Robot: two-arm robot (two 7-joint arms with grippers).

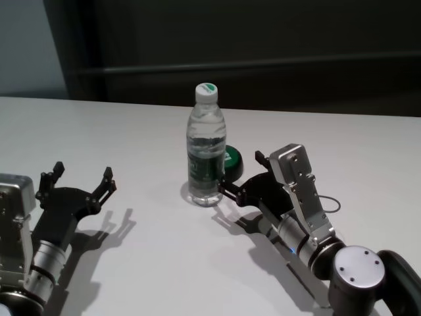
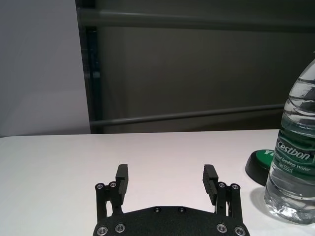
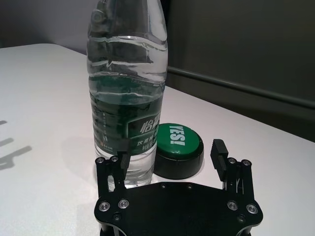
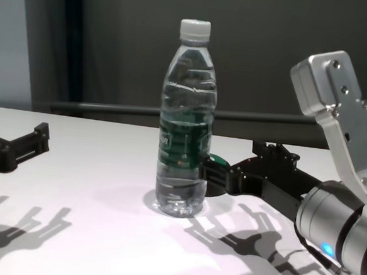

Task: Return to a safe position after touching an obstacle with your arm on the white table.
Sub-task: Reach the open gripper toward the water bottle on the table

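Observation:
The obstacle, a clear water bottle with a white cap and a dark green label, stands upright on the white table. My right gripper is open just to the right of its base. One fingertip rests against the bottle's lower side, or a hair off it, and the other points past a green disc. In the chest view that finger meets the bottle near its bottom. My left gripper is open and holds nothing, low over the table well left of the bottle.
A low black-and-green round disc marked "YES!" lies just behind and right of the bottle, between the right gripper's fingers. A thin cable loop hangs off the right forearm. A dark wall with a rail runs behind the table's far edge.

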